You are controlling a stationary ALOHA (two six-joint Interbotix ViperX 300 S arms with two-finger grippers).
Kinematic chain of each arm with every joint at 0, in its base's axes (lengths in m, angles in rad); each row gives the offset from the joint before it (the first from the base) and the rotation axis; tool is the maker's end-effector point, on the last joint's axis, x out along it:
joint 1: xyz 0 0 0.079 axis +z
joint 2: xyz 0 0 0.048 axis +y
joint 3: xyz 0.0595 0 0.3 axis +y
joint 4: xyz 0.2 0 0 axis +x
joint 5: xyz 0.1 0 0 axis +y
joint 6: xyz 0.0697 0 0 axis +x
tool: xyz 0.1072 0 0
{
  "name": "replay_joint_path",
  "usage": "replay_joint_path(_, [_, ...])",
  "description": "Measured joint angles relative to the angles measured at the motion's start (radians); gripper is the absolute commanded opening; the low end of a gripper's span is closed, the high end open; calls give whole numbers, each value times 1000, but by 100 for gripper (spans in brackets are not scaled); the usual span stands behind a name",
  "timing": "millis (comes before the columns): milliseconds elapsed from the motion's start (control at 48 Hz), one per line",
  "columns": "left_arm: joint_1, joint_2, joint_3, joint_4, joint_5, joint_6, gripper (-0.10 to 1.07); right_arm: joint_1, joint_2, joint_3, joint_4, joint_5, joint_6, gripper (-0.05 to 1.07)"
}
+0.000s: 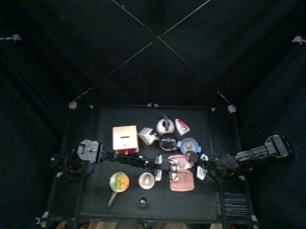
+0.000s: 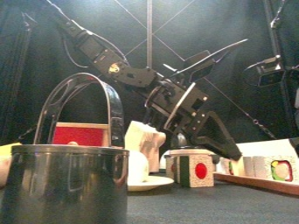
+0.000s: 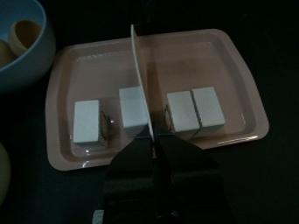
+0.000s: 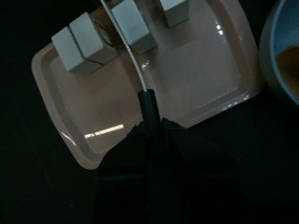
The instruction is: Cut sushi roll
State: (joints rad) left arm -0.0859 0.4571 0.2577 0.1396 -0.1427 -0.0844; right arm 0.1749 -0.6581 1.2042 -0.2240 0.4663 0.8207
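Observation:
A pink tray holds several white sushi pieces set in a row. My left gripper is shut on a knife. Its blade runs across the tray and rests against the side of the second piece. My right gripper is shut on the black handle of the same knife. Its tip reaches between the pieces on the tray. In the top view both grippers, left and right, meet over the tray near the table's middle.
A blue-grey bowl sits beside the tray. Left of the tray stand a red box, small bowls and plates. A metal pot with a bail handle stands close at the front left.

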Motion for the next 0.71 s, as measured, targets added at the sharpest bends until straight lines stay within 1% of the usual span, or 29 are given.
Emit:
replay_joint_path(125, [0,-32,11,21,0,0,32,2,-41,-8,-20,2,2,37])
replay_joint_path(229, [0,-54,18,32,0,0,32,2,-64,-12,-60,-14,2,37])
replay_joint_path(354, [-2,-94,51,43,0,0,32,8,-83,-15,-83,-35,3,37])
replay_joint_path(438, [-5,-126,86,44,-34,-2,32,31,-83,-21,-83,-55,3,37])
replay_joint_path(500, [-11,-144,117,43,-86,-2,32,52,-84,-23,-83,-72,3,37])
replay_joint_path(625, [-25,-140,147,40,-161,-5,32,97,-72,-23,-74,-103,5,37])
replay_joint_path(708, [-35,-118,150,28,-192,-8,32,124,-52,-23,-63,-118,6,37])
